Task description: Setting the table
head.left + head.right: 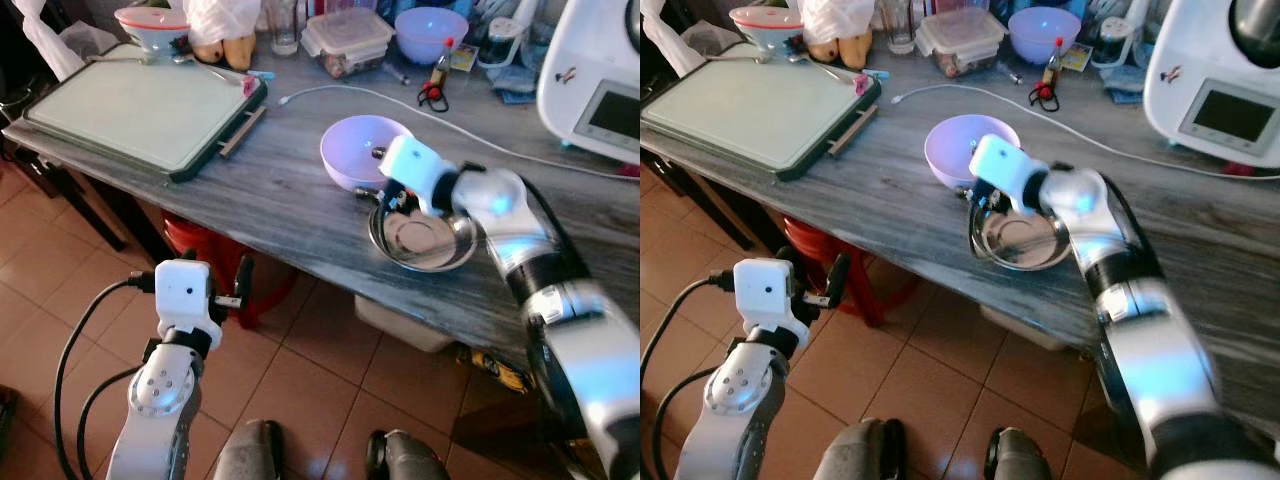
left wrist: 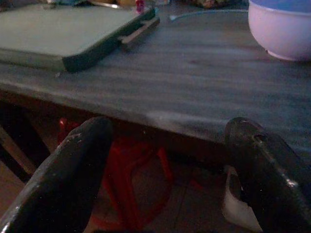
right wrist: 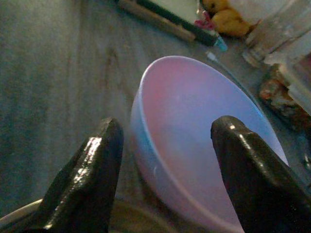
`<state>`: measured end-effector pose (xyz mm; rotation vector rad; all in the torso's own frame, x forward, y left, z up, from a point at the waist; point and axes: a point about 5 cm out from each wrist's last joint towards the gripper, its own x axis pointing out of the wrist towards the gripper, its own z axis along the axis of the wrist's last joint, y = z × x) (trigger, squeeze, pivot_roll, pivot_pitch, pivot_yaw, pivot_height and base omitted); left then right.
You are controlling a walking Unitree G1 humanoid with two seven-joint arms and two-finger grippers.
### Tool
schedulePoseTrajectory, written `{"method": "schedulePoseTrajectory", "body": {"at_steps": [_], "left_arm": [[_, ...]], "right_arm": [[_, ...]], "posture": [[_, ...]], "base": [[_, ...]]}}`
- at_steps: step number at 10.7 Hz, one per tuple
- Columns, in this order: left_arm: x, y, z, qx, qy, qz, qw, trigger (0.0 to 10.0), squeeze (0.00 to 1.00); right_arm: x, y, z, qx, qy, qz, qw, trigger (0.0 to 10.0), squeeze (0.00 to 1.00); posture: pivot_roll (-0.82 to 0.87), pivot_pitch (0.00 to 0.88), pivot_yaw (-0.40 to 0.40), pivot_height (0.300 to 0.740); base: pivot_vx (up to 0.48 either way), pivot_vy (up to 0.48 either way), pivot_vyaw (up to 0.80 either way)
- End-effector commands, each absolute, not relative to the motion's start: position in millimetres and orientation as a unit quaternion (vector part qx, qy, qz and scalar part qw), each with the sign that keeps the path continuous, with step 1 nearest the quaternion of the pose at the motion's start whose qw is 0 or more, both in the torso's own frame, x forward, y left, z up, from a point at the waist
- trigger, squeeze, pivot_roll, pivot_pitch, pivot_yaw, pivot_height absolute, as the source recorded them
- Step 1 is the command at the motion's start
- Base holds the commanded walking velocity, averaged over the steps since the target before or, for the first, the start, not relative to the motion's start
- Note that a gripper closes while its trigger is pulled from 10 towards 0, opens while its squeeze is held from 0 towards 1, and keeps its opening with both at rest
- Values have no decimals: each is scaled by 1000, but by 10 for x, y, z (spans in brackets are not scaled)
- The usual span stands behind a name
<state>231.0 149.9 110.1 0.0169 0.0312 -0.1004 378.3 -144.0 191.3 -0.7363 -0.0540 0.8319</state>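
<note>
A lilac plastic bowl stands empty on the grey wooden table. A shallow steel bowl sits right beside it, nearer the table's front edge. My right gripper is open and hovers over the far rim of the steel bowl. Its fingers point at the near wall of the lilac bowl and hold nothing. My left gripper hangs open in front of the table's front edge, over the tiled floor, with nothing in it.
A green tray lies at the table's left end. A white cable runs behind the bowls. At the back stand a second lilac bowl, a plastic box and a white appliance. A red stool sits under the table.
</note>
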Motion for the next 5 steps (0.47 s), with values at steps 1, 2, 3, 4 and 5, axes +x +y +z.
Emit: {"method": "schedulePoseTrajectory", "body": {"at_steps": [1,2,3,4,5], "left_arm": [[2294,1516,1060,0,26,-44,999,10000,0],[2261,1506,1026,-8,36,-38,999,10000,0],[2246,1507,1018,-9,36,-37,999,10000,0],[2246,1510,1018,-10,35,-36,999,10000,0],[2283,1527,1037,-10,30,-31,999,10000,0]], "right_arm": [[3751,-1489,1987,-333,-45,381,861,10000,0],[3597,-1542,1931,-282,-57,370,883,10000,0],[3471,-1558,1894,-252,-76,351,898,10000,0],[3353,-1584,1859,-219,-100,302,922,10000,0],[3205,-1577,1827,-170,-120,258,944,10000,0]], "posture": [[16,79,17,740],[15,74,15,740],[11,70,14,740],[8,68,10,740],[5,65,13,740]], "base": [[0,0,0],[0,0,0],[0,0,0],[0,0,0],[0,0,0]]}}
